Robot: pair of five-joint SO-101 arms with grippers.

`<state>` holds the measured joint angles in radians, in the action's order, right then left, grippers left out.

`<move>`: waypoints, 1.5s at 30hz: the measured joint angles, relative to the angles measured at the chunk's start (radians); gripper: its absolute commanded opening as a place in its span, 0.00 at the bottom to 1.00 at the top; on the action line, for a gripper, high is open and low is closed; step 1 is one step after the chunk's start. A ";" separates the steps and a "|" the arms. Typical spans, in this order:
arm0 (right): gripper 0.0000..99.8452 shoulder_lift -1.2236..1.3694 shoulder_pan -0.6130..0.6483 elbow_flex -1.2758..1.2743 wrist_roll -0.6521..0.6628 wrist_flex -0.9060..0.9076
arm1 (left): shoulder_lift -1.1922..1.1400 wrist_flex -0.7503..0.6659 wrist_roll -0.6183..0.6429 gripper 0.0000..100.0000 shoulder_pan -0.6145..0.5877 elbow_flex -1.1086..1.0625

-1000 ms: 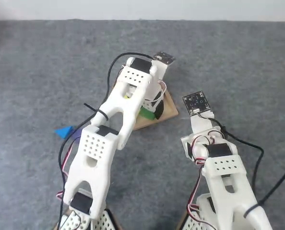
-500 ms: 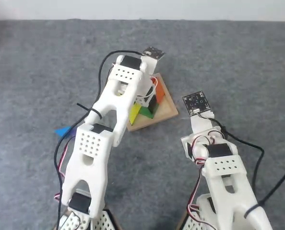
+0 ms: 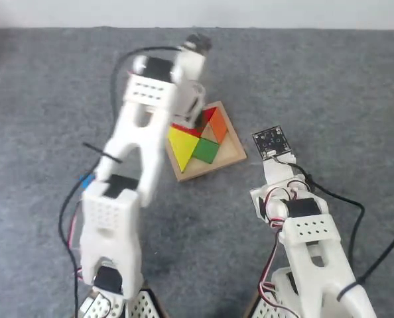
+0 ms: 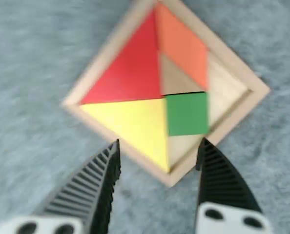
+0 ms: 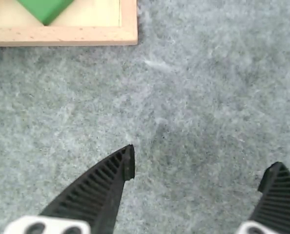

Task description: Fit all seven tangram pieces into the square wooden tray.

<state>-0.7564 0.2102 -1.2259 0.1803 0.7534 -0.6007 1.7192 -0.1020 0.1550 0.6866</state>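
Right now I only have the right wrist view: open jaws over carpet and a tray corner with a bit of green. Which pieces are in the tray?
Observer: The left wrist view shows four coloured pieces in the tray: a red triangle, a yellow triangle, an orange piece and a green square.
Operator: Any gaps?
Observer: Yes, bare wood shows along the edge beside the orange piece and green square.
Operator: Any piece outside it?
Observer: A blue piece lies on the carpet, partly hidden by the left arm.
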 measured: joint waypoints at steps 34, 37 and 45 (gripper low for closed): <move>0.40 0.000 0.000 -0.017 0.000 0.000 | 0.516 -0.707 -0.394 0.23 -0.735 -1.217; 0.40 0.000 0.000 -0.017 0.003 0.000 | 0.522 -0.740 -0.402 0.23 -0.733 -1.250; 0.40 0.000 0.000 -0.017 0.003 0.000 | 0.529 -0.821 -0.404 0.23 -0.758 -1.341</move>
<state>-0.7564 0.2102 -1.2428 0.1834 0.7534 -0.0713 0.8984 -0.5056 -0.6030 -0.6544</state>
